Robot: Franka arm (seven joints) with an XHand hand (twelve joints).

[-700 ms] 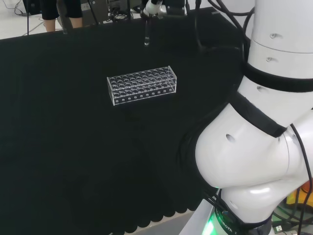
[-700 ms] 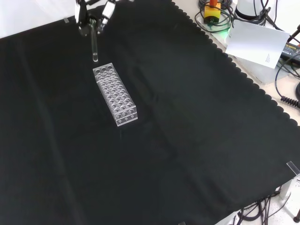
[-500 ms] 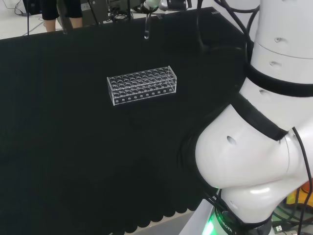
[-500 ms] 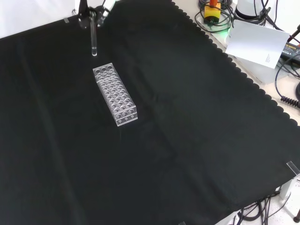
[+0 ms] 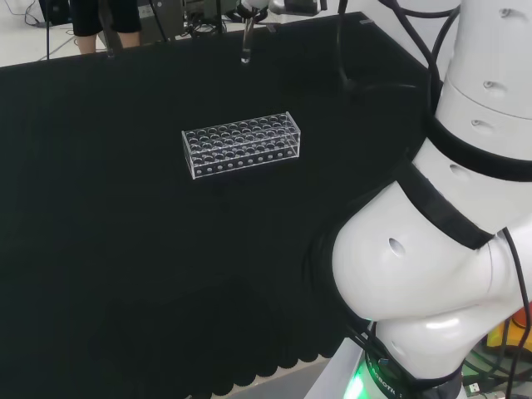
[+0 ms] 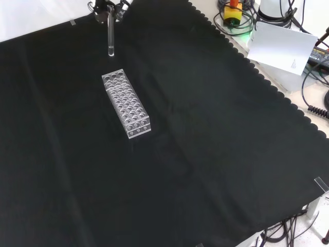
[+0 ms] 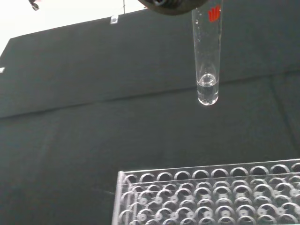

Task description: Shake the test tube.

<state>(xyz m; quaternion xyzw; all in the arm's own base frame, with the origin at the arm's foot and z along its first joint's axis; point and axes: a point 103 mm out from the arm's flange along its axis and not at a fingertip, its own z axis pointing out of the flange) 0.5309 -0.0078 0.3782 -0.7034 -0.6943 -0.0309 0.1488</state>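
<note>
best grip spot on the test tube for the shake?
Take the test tube by its upper end, coming from above, as the robot hand has it now. It hangs upright, its rounded bottom holds a little clear liquid, and the clear rack lies below, so the lower part should stay free.

Clear glass test tube [image 7: 207, 61] is showing a red mark near its top — clear liquid sitting at the bottom. Clear rack [image 6: 126, 104] is gleaming pale against the black scallop-edged cloth [image 6: 205, 154].

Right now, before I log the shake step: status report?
Hand shut on test tube. Tube upright, clear of the rack, a little liquid at its bottom. Nothing in the way.
</note>
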